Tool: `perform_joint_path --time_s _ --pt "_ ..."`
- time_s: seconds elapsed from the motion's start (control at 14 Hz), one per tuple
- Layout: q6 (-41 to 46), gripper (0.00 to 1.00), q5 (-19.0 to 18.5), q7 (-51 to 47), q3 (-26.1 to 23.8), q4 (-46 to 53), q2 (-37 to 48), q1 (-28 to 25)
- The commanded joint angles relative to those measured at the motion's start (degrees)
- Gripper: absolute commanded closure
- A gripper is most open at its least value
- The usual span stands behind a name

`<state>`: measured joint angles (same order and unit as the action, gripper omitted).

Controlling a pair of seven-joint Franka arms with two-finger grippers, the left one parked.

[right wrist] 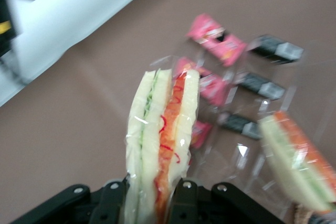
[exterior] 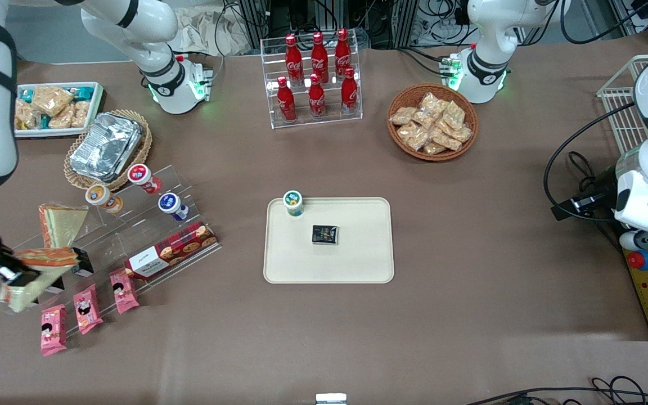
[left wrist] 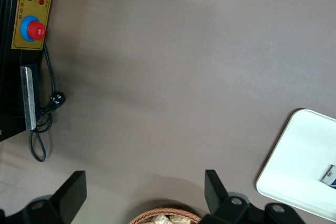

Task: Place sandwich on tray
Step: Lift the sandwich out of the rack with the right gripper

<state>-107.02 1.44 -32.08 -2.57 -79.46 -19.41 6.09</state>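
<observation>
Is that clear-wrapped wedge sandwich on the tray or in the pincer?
In the pincer: its fingers clamp the clear-wrapped wedge sandwich above the table, apart from the cream-beige plastic tray.

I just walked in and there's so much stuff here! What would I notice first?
Probably the claw at the working arm's end of the table, shut on the sandwich and holding it up above the pink snack packs. Next, the shiny red cola bottles in their clear rack, farther from the front camera than the tray. The tray sits mid-table with a small cup and a dark packet on it.
</observation>
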Motion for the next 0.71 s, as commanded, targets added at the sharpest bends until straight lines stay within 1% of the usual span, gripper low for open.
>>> perform_joint_path --time_s 0.0,0.07,0.21,0.36,0.57,0.64 --pt "1.2 1.0 2.9 3.7 -3.7 1.6 0.2 -0.1" --pt "1.1 1.0 2.6 4.5 -5.1 1.6 0.2 -0.1" --pt "1.8 1.0 2.6 10.6 -7.1 1.5 0.3 -1.9" --pt "1.4 1.0 2.6 15.4 -7.4 1.5 0.3 -6.1" --pt "1.1 1.0 2.0 14.9 -7.3 1.4 -1.1 -12.0" --pt "0.9 1.0 0.2 14.9 -7.3 1.4 -1.9 -14.3"
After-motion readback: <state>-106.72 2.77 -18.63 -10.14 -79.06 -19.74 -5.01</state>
